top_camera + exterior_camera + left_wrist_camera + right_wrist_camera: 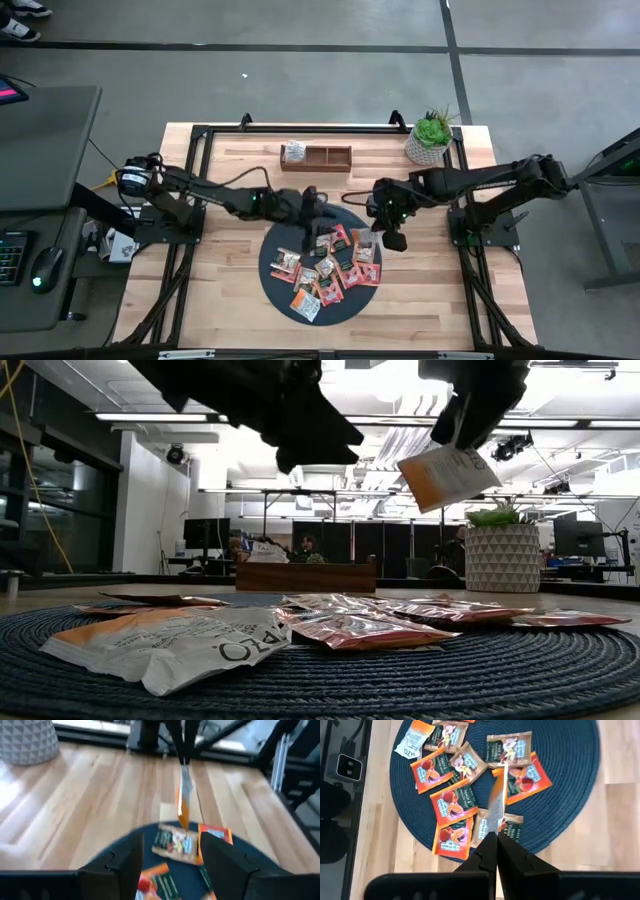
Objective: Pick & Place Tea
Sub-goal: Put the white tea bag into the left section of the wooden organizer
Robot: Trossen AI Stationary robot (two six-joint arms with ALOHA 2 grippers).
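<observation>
Just right of the middle of the overhead frame, one small flat square white-and-orange tea sachet [447, 476] hangs in the air, pinched by its top edge between the clenched fingers of the right gripper [394, 238]; in the table-level picture it dangles tilted at upper right, clear of everything below. From the right wrist camera the same sachet [496, 807] shows edge-on as a thin strip rising from the closed fingertips. Below it, at lower centre of the overhead frame, the rest of the tea sachets [325, 266], orange, red, white and brown-green with printed labels, lie scattered flat and partly overlapping on a dark blue round woven mat [272, 281]. Over the upper edge of that mat the left gripper [309, 208] hovers with its fingers spread and nothing between them; its dark fingers [125, 865] frame the sachets at the bottom of the left wrist picture. Beyond the mat, toward the top of the overhead frame, a brown wooden compartment tray [317, 157] sits on the pale wooden tabletop [230, 290] with a few white sachets in its left-hand section. At the upper right corner of the table stands a green plant in a white patterned pot [430, 138]
</observation>
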